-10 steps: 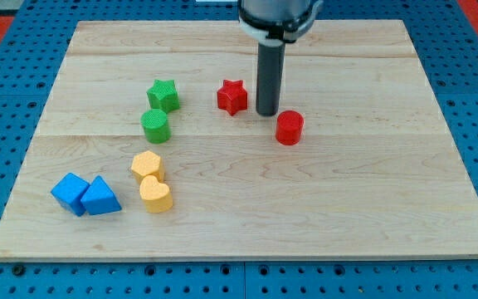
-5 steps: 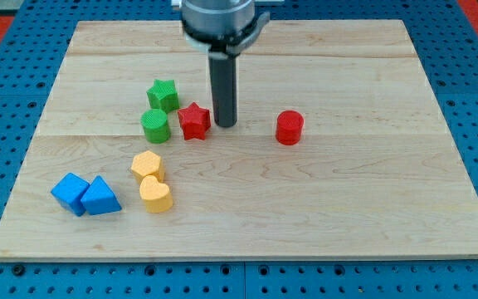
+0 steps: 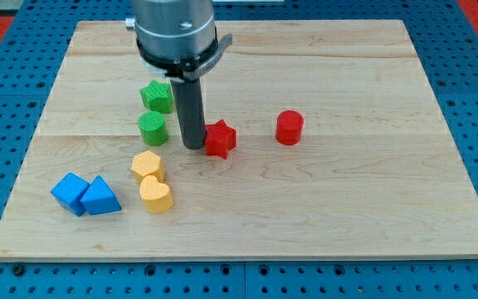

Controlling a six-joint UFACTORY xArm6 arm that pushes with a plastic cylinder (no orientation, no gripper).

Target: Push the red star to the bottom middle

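Observation:
The red star (image 3: pixel 220 139) lies near the board's middle, a little left of centre. My tip (image 3: pixel 192 145) stands right against the star's left side, between it and the green cylinder (image 3: pixel 153 129). The rod rises from the tip to the arm's grey head at the view's top. A red cylinder (image 3: pixel 289 128) sits to the right of the star, apart from it.
A green star (image 3: pixel 156 96) sits above the green cylinder, partly behind the arm's head. Two yellow blocks (image 3: pixel 151 181) lie below the green ones. A blue cube (image 3: pixel 70 193) and a blue triangle (image 3: pixel 100 197) lie at the lower left. The wooden board (image 3: pixel 347 216) has blue pegboard around it.
My tip moved left from beside the red cylinder, pushing the red star left and down, then went round to the star's left side. The star now lies further right and lower.

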